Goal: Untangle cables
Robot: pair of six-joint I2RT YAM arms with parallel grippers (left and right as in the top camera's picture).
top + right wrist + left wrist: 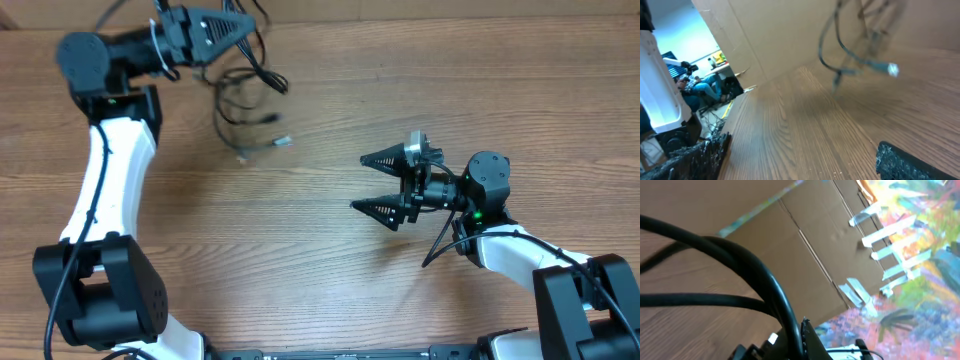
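The left jaws, at the far edge of the desk (330, 280) on the end of the left arm (105, 180), were clenched on the cables (270, 80). In the overhead view the thin black strands ran out from the tips of the left jaws and fell away in loose loops just beside them, on the side toward the middle of the desk. The whole bunch was blurred. A silver-tipped plug (282, 141) hung at the end of the bunch farthest from the left jaws. The right wrist view showed the same cables (840, 71) in front of a cardboard wall (775, 35), with the pale plug (892, 69) at the end of one strand and wood grain below it. Whether any loop touched the desk could not be told. The right jaws were released and stood wide, well apart from the left jaws, nearer the front of the desk, with their tips turned toward the bunch. From the right wrist, its two dark fingertips (695, 157) sat at the bottom corners of the picture with bare desk between them. The left wrist view gave blurred black cords close to the lens, over the cardboard wall (805, 245) and a bright painted backdrop (920, 280). Whether these were the held cables or the arm's own lead could not be told.
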